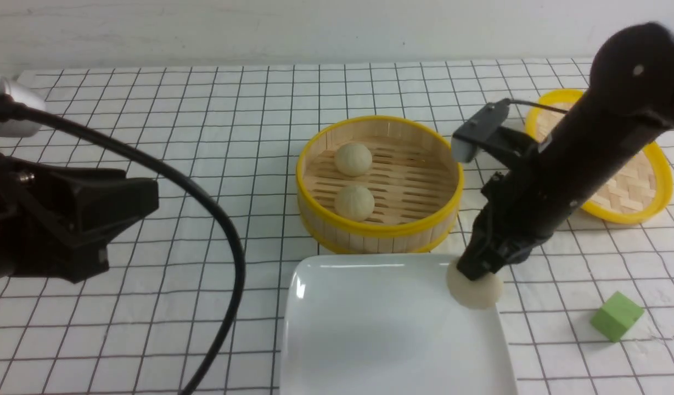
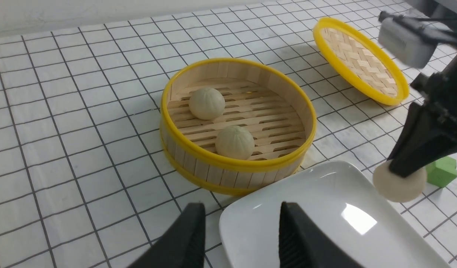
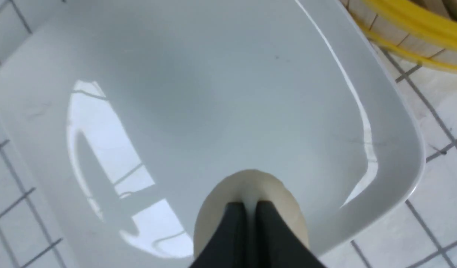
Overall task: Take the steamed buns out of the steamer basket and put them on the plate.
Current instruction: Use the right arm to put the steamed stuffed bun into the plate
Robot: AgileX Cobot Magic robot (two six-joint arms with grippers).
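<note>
Seen from close above, the right end effector (image 3: 251,208) has its two dark jaws pressed almost together, pinching into the top of a pale, off-white steamed bun (image 3: 247,186). Behind the bun lies a large glossy white plate (image 3: 176,93) with rounded corners and bright reflections; the bun hangs over it near one rim, and contact cannot be told. Beyond another rim, part of the steamer basket (image 3: 411,26), wooden slats and yellow bands, stands on the white, dark-gridded worktop (image 3: 437,208).
</note>
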